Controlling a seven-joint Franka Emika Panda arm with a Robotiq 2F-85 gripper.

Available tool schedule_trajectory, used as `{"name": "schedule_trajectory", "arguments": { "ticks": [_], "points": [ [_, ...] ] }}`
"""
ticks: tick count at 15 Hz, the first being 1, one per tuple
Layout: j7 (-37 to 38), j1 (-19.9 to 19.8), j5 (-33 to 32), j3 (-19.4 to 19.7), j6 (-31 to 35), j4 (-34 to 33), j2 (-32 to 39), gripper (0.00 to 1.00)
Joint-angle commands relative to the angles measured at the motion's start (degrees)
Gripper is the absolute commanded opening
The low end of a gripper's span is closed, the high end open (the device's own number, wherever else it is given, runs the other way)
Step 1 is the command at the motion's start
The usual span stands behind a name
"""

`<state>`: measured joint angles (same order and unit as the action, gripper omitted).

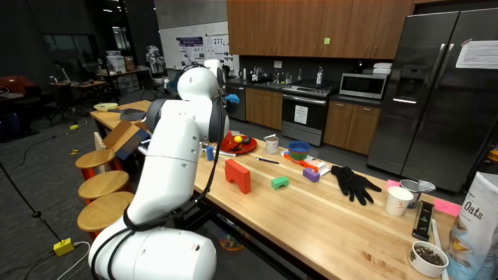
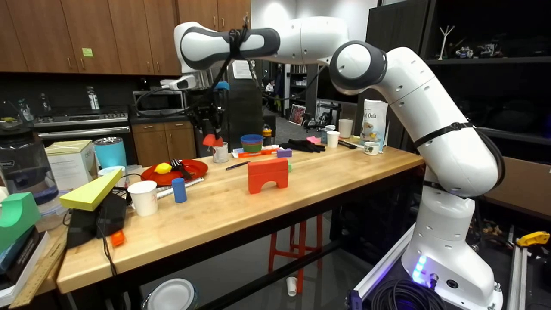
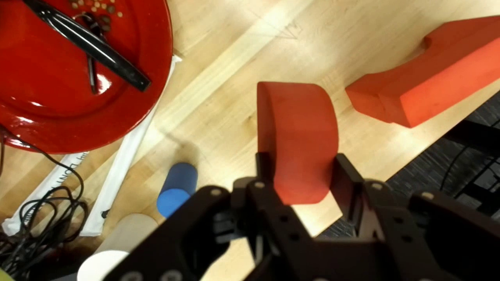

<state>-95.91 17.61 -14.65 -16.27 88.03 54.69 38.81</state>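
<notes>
Carrying step, by my judgement: my claw (image 3: 302, 171) pinches a red curved block (image 3: 304, 125) in the air above the tabletop (image 3: 218, 97).
Left to right in my wrist view I see the red plate (image 3: 39, 86), the blue cylinder (image 3: 177, 189) near it, the pinched block at mid-picture, and the red arch (image 3: 429, 74) apart from it on the right. The block's long axis looks to run up and down that view, square to my pinch, its far end pointing between plate and arch. In an exterior view it hangs under the claw and overlaps the can (image 2: 221, 155) in sight; whether they touch I can't tell. I judge the next move calls for a firm, steady pinch and clearance from the arch.
</notes>
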Motion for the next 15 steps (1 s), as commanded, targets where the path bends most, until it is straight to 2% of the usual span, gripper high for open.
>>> {"name": "schedule_trajectory", "arguments": {
  "ticks": [1, 10, 12, 15],
  "points": [
    [4.2, 0.7, 0.1, 0.3, -0.4, 3.2, -2.3, 0.16],
    [22.6, -0.1, 9.7, -0.1, 0.6, 15.1, -6.6, 0.16],
    [23.3, 0.1, 9.1, 0.1, 1.2, 16.3, -7.0, 0.16],
    [18.8, -0.1, 6.5, 0.0, 2.9, 16.8, -7.1, 0.16]
  ]
}}
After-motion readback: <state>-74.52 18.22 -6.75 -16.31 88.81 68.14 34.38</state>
